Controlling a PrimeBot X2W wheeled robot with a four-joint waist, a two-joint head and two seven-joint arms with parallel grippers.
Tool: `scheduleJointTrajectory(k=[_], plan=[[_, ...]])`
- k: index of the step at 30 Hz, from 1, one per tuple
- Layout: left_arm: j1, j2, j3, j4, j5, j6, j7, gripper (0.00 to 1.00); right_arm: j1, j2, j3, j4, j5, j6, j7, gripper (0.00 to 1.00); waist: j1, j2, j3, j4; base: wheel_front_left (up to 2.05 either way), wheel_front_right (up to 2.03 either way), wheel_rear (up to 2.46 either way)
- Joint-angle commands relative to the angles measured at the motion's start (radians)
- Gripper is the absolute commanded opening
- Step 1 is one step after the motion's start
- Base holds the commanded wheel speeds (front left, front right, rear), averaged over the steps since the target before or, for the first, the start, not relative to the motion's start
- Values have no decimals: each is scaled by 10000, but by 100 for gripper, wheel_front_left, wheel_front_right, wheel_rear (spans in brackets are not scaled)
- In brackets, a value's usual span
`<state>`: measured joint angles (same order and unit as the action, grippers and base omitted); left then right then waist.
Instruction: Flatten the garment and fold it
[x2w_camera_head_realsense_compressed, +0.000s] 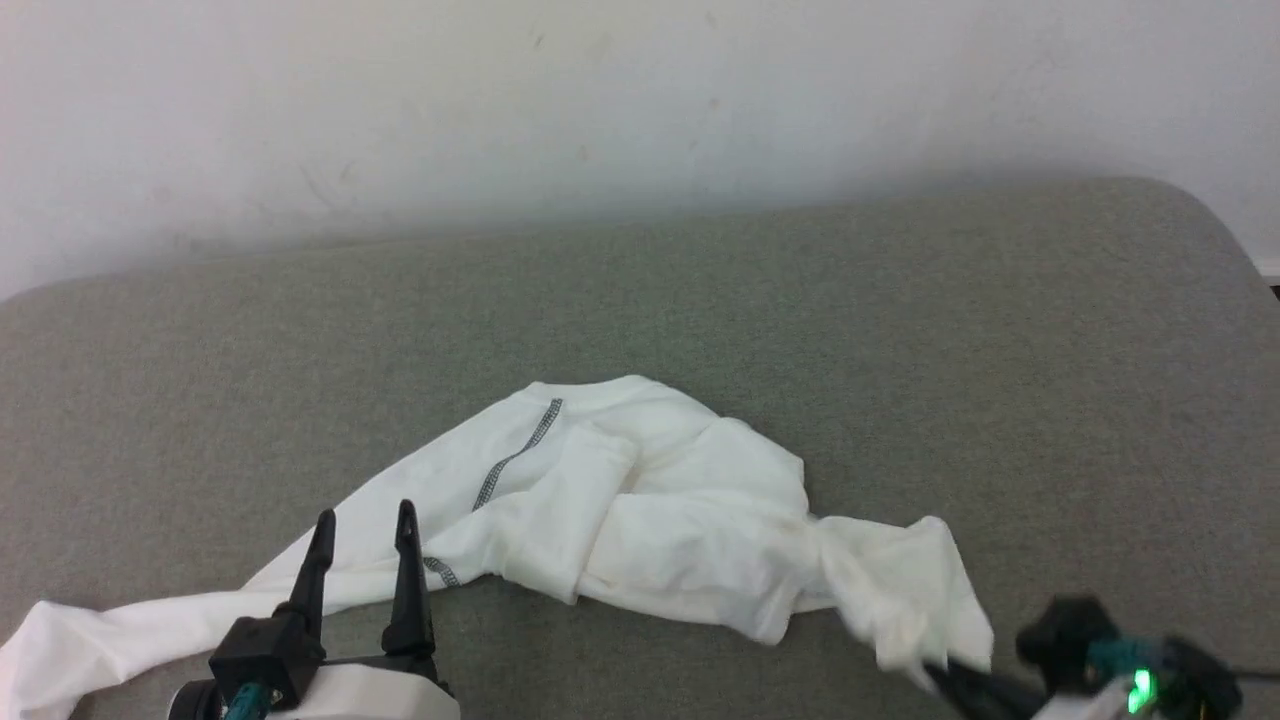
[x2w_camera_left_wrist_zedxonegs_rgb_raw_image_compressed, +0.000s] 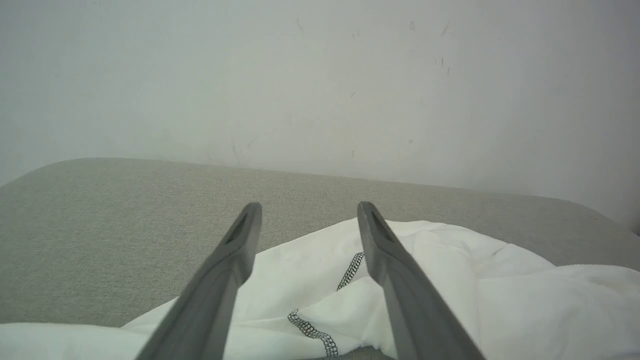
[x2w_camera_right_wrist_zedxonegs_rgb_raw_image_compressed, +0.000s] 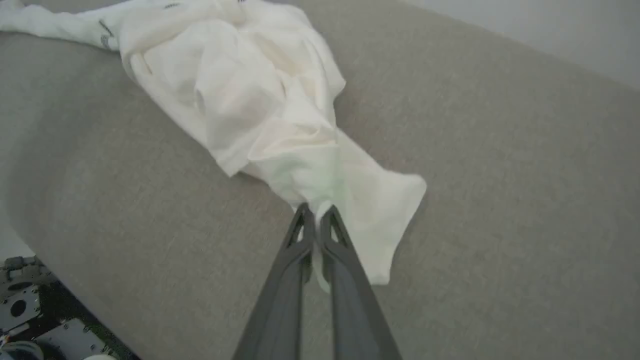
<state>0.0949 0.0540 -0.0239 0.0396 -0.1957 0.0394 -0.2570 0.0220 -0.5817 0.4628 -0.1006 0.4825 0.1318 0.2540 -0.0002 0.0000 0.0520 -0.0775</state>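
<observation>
**Head view.** Found the garment (x2w_camera_head_realsense_compressed: 640, 510) crumpled in a heap near the front edge of the grey fabric-covered worktop (x2w_camera_head_realsense_compressed: 800, 320). One sleeve (x2w_camera_head_realsense_compressed: 150, 610) trailed toward the lower left and a twisted end reached toward the lower right. Noted the left hand (x2w_camera_head_realsense_compressed: 365, 520) spread wide and empty, poised over the trailing sleeve. Noted the right hand (x2w_camera_head_realsense_compressed: 960, 685) at the twisted end, blurred at the picture's edge.

**Left wrist view.** Saw the left hand (x2w_camera_left_wrist_zedxonegs_rgb_raw_image_compressed: 310, 207) with fingers fully parted and nothing between them, held over white cloth crossed by dark zigzag stitching (x2w_camera_left_wrist_zedxonegs_rgb_raw_image_compressed: 352, 270). The fingers did not touch the cloth.

**Right wrist view.** Saw the right hand (x2w_camera_right_wrist_zedxonegs_rgb_raw_image_compressed: 314, 210) pinched nearly shut on a thin fold of the garment (x2w_camera_right_wrist_zedxonegs_rgb_raw_image_compressed: 240, 85) at its near end, with white cloth showing between the fingers.

**Handling.** Judged the cloth light, thin and limp: likely to drape, bunch and slip out of a shallow pinch, with no risk of breakage. Judged the stitched seams, cuffs and hem the firmest places to take hold. Judged it best to set one hand at each far end and draw the heap out flat before folding.
</observation>
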Motion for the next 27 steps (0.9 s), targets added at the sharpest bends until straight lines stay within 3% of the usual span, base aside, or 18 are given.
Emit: scheduleJointTrajectory(k=[1, 5, 6, 7, 8, 9, 12, 20, 24, 27], plan=[[92, 17, 43, 61, -92, -69, -47, 100, 465, 11, -60, -206, 104, -11, 279, 0, 2, 0, -415, -389, 0, 0, 0], [157, 58, 175, 327, -110, -107, -47, 100, 2615, 310, -483, -891, 360, -11, 1574, 0, 2, 0, -466, -463, 0, 0, 0], [156, 75, 214, 393, -126, -125, -47, 100, 2936, 414, -608, -958, 335, -11, 1762, 4, 2, 0, -470, -477, 0, 0, 0], [156, 78, 250, 449, -138, -130, -47, 100, 3207, 573, -755, -968, 380, -11, 1877, 15, 2, 0, -478, -489, 0, 0, 0], [164, 78, 269, 510, -145, -137, -47, 100, 3423, 626, -828, -926, 322, -11, 2017, 42, 2, 0, -480, -487, 0, 0, 0], [166, 83, 273, 572, -135, -140, -47, 100, 3561, 712, -900, -903, 291, -11, 1998, 98, 2, 0, -471, -480, 0, 0, 0], [150, 101, 310, 686, -133, -171, -47, 100, 3547, 1152, -1369, -1047, 66, -11, 1206, 100, 2, 0, -442, -445, 0, 0, 0], [103, 107, 383, 794, -124, -155, -47, 100, 2998, 3176, -3560, -1452, -684, -11, -1454, 100, 2, 0, -336, -344, 0, 0, 0], [7, 131, 294, 918, -93, -149, 70, 100, 2631, 4088, -4564, -1449, -1514, -11, -2081, 100, 2, 0, -270, -314, 0, 0, 0], [-127, 143, 164, 1054, -133, -175, 563, 100, 2450, 4457, -4733, -1456, -1926, -11, -2210, 100, 2, 0, -217, -328, 0, 0, 0]])
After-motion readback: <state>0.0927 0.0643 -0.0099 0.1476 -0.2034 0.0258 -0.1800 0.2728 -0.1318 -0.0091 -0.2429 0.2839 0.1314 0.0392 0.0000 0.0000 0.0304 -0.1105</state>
